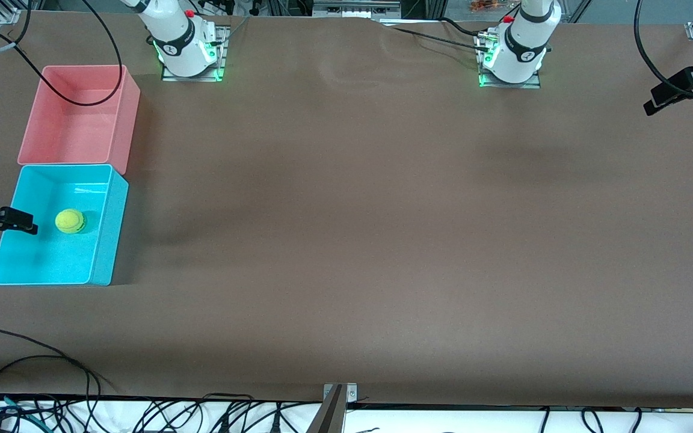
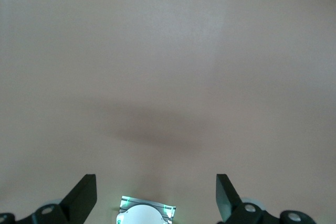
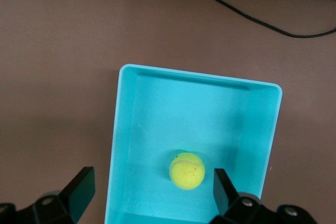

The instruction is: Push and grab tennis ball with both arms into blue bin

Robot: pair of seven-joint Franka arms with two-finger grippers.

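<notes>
At lower left of front view: tennis ball (image 1: 70,221) resting inside blue bin (image 1: 106,240). Right gripper (image 3: 152,192) over bin, spread wide, empty. Left gripper (image 2: 156,195) wide, empty, over bare table (image 1: 382,240). Possible risk: descending fingers clipping bin wall.

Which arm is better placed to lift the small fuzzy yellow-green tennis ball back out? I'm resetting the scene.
Right: its open gripper hangs over the cyan plastic bin holding the ball.
</notes>
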